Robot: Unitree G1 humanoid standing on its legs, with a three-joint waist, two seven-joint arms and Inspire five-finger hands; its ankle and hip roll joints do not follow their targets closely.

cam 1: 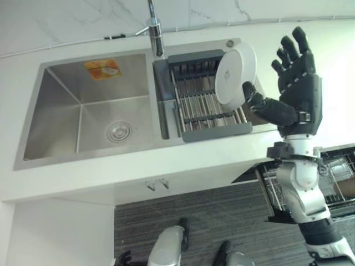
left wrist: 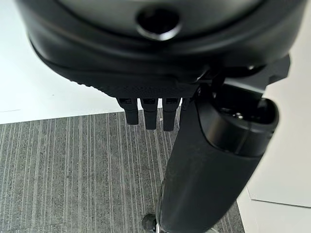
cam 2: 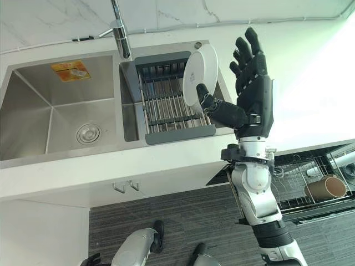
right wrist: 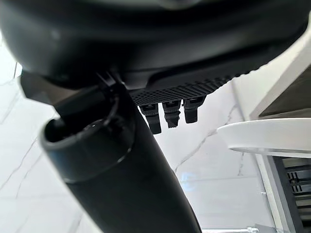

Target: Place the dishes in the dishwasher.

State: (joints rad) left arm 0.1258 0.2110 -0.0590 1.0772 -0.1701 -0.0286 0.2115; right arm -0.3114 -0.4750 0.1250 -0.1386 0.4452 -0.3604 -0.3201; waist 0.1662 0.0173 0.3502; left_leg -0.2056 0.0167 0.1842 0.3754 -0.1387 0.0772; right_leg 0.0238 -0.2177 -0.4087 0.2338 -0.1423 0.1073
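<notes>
A white plate [cam 1: 236,75] stands on edge, leaning, at the right end of the grey drying rack [cam 1: 202,105] set in the sink's right basin. My right hand [cam 1: 299,94] is raised just right of it, open, fingers straight and spread. Its thumb [cam 1: 260,104] reaches to the plate's lower rim; I cannot tell whether it touches. In the right wrist view the plate's rim [right wrist: 272,138] lies past the fingertips [right wrist: 170,114]. The dishwasher's pulled-out wire rack [cam 2: 310,191] sits low at the right, below the counter. My left hand [left wrist: 209,160] hangs open over the grey floor.
The steel sink's left basin [cam 1: 83,111] holds an orange sticker and a drain. A faucet [cam 1: 155,30] rises behind the basins. A brown cup [cam 2: 324,187] and a glass lie in the dishwasher rack. White counter edge [cam 1: 138,166] runs in front of the sink.
</notes>
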